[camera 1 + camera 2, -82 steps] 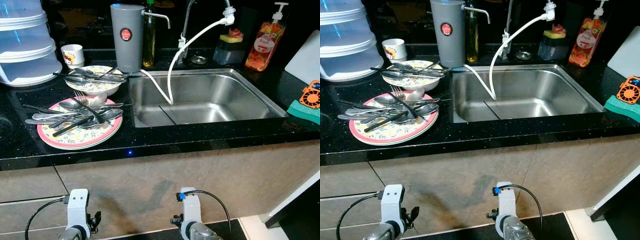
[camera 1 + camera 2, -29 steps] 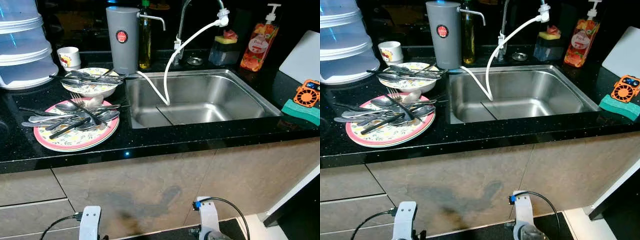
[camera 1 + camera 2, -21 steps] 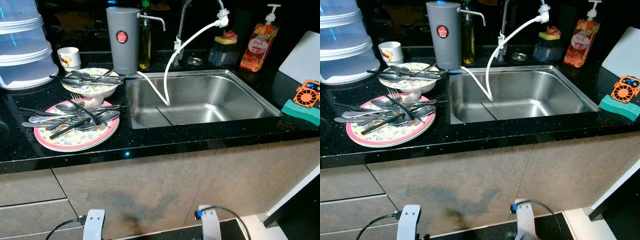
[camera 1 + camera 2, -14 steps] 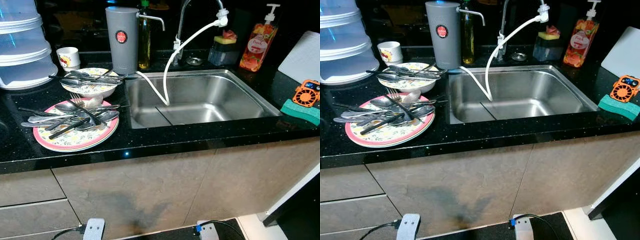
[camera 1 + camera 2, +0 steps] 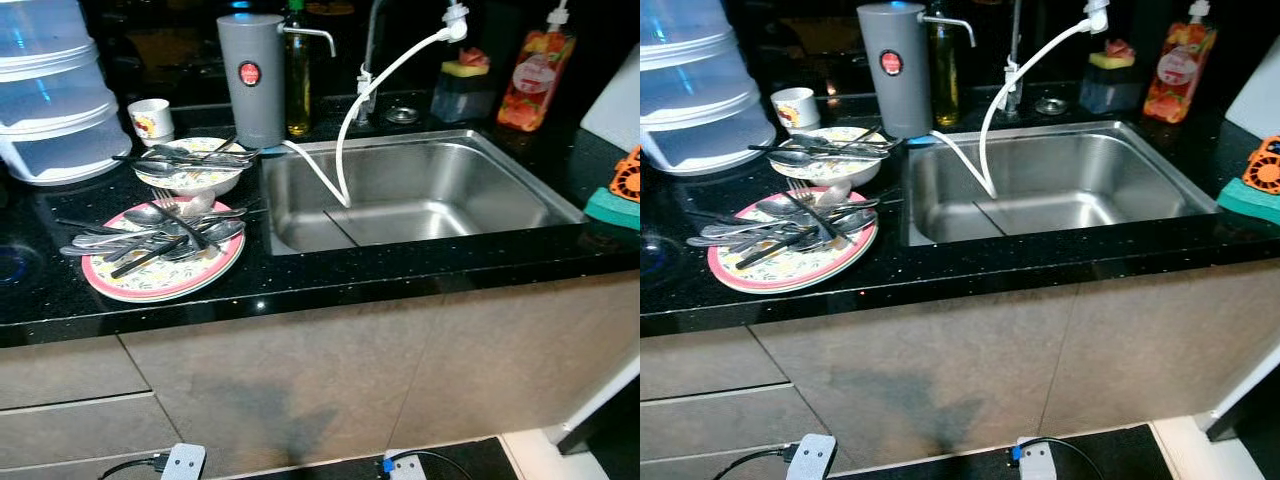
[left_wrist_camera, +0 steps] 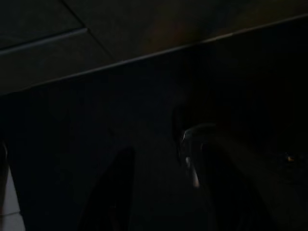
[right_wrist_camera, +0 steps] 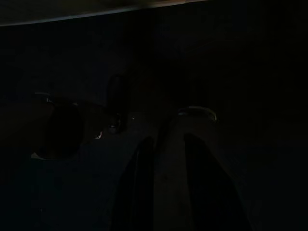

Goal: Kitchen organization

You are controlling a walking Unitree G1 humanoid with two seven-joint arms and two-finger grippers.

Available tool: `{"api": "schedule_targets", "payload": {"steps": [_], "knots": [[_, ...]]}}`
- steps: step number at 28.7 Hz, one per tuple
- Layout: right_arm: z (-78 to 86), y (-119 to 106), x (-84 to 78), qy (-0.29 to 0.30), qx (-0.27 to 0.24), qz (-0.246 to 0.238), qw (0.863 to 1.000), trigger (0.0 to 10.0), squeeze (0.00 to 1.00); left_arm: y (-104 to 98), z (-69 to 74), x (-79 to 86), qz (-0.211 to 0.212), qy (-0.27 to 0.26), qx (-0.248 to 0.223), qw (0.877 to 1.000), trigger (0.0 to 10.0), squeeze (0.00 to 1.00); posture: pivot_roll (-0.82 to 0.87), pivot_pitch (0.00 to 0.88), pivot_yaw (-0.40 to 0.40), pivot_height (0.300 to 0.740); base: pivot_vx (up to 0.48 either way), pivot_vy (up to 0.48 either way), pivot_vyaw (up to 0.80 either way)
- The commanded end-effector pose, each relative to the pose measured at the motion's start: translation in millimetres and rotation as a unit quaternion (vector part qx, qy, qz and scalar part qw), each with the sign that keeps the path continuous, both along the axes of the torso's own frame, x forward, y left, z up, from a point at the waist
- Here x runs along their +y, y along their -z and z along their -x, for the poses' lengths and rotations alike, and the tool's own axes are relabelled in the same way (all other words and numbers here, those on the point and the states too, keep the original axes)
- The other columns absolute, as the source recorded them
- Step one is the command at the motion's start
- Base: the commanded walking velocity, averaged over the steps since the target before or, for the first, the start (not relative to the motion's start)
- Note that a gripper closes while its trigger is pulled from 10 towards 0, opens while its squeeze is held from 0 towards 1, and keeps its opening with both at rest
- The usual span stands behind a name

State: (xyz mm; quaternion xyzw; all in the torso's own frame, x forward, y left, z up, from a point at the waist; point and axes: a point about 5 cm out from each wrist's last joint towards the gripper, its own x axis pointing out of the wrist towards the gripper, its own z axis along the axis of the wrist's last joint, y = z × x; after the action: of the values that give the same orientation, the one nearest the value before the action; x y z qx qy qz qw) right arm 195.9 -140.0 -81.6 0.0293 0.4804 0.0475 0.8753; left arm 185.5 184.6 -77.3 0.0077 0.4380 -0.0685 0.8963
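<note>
A pink-rimmed floral plate (image 5: 150, 286) lies on the black counter (image 5: 330, 275) left of the sink, with several spoons, forks and knives (image 5: 160, 225) piled on it. Behind it a floral bowl (image 5: 215, 184) has more cutlery (image 5: 185, 158) laid across its rim. The steel sink (image 5: 430, 190) holds nothing but the end of a white hose (image 5: 375, 85). Both arms hang low before the cabinet front, with the left wrist (image 5: 183, 462) and right wrist (image 5: 405, 466) at the bottom edge. The wrist views are nearly black.
At the counter's back stand a grey canister (image 5: 252, 80), an oil bottle (image 5: 298, 80), a small cup (image 5: 151, 117), a sponge holder (image 5: 462, 90) and a soap bottle (image 5: 532, 80). Stacked clear containers (image 5: 55, 100) fill the far left. A green sponge (image 5: 615, 205) lies at the right edge.
Both arms have sunk lower, down to the picture's bottom edge. The view has shifted a little; nothing on the counter has moved.
</note>
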Motion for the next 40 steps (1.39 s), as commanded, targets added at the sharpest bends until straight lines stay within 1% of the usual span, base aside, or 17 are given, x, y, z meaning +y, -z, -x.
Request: {"api": "schedule_targets", "payload": {"steps": [1,6,10,13,15,18,19,20,21,23,26,29,32,34,37,39,40], "knots": [[3.1,1,1.8,-0.007,0.000,0.000,1.000,10.0,0.00,3,8.1,4.8,-0.009,0.010,0.014,1.000,10.0,0.00,0.07,0.142,0.094,0.740,0.000,0.000,0.00],[-3.3,-2,-0.2,-0.016,-0.009,0.005,1.000,10.0,0.00,2,6.0,2.0,-0.007,0.010,0.008,1.000,10.0,0.00,0.04,0.161,0.076,0.740,0.000,0.000,0.00],[-16.6,-9,-7.3,-0.016,-0.025,0.012,0.999,10.0,0.00,-3,-7.3,-1.5,0.000,-0.024,-0.009,1.000,10.0,0.00,0.00,0.163,0.049,0.740,0.000,0.000,0.00],[-28.7,-17,-8.4,0.002,-0.044,0.004,0.999,10.0,0.00,-7,-16.8,0.0,-0.002,-0.034,-0.018,0.999,10.0,0.00,-0.02,0.157,0.027,0.740,0.000,0.000,0.00],[-32.0,-19,-8.3,0.010,-0.050,-0.002,0.999,10.0,0.00,-8,-19.0,0.9,-0.003,-0.036,-0.020,0.999,10.0,0.00,-0.02,0.157,0.027,0.740,0.000,0.000,0.00],[-36.8,-22,-5.0,0.010,-0.054,-0.008,0.998,10.0,0.00,-13,-25.8,9.6,-0.011,-0.042,-0.024,0.999,10.0,0.00,-0.02,0.150,0.020,0.740,0.000,0.000,0.00],[-40.7,-24,2.9,0.027,-0.053,-0.023,0.998,10.0,0.00,-20,-33.1,25.8,-0.029,-0.044,-0.029,0.998,10.0,0.00,0.00,0.139,0.018,0.740,0.000,0.000,0.00],[-41.5,-24,6.4,0.034,-0.052,-0.030,0.998,10.0,0.00,-22,-35.3,31.8,-0.036,-0.043,-0.031,0.998,10.0,0.00,0.00,0.138,0.019,0.740,0.000,0.000,0.00],[-41.5,-24,6.4,0.034,-0.052,-0.030,0.998,10.0,0.00,-22,-35.3,31.8,-0.036,-0.043,-0.031,0.998,10.0,0.00,0.00,0.138,0.019,0.740,0.000,0.000,0.00],[-42.9,-25,14.8,0.039,-0.049,-0.039,0.997,10.0,0.00,-26,-37.6,42.9,-0.045,-0.046,-0.032,0.997,10.0,0.00,0.02,0.138,0.005,0.740,0.000,0.000,0.00],[-42.8,-25,18.5,0.039,-0.045,-0.044,0.997,10.0,0.00,-26,-35.9,46.5,-0.048,-0.056,-0.029,0.997,10.0,0.00,0.03,0.153,-0.009,0.740,0.000,0.000,0.00],[-41.9,-24,14.9,0.029,-0.042,-0.040,0.998,10.0,0.00,-21,-31.8,37.7,-0.038,-0.055,-0.028,0.997,10.0,0.00,0.02,0.168,-0.027,0.740,0.000,0.000,0.00],[-38.8,-22,8.1,0.029,-0.040,-0.031,0.998,10.0,0.00,-18,-28.6,30.4,-0.029,-0.063,-0.027,0.997,10.0,0.00,0.00,0.174,-0.016,0.740,0.000,0.000,0.00],[-36.4,-21,2.2,0.036,-0.037,-0.026,0.998,10.0,0.00,-14,-25.5,23.6,-0.022,-0.052,-0.023,0.998,10.0,0.00,-0.02,0.170,-0.005,0.740,0.000,0.000,0.00],[-33.4,-19,-10.8,0.047,-0.038,-0.013,0.998,10.0,0.00,-12,-24.6,5.1,0.019,-0.049,-0.032,0.998,10.0,0.00,-0.04,0.169,0.013,0.740,0.000,0.000,0.00],[-32.7,-19,-12.5,0.051,-0.037,-0.011,0.998,10.0,0.00,-12,-24.0,3.2,0.024,-0.050,-0.033,0.998,10.0,0.00,-0.04,0.169,0.013,0.740,0.000,0.000,0.00],[-30.6,-17,-15.0,0.054,-0.034,-0.008,0.998,10.0,0.00,-9,-20.7,0.3,0.020,-0.035,-0.025,0.999,10.0,0.00,-0.04,0.166,0.012,0.740,0.000,0.000,0.00]]}}
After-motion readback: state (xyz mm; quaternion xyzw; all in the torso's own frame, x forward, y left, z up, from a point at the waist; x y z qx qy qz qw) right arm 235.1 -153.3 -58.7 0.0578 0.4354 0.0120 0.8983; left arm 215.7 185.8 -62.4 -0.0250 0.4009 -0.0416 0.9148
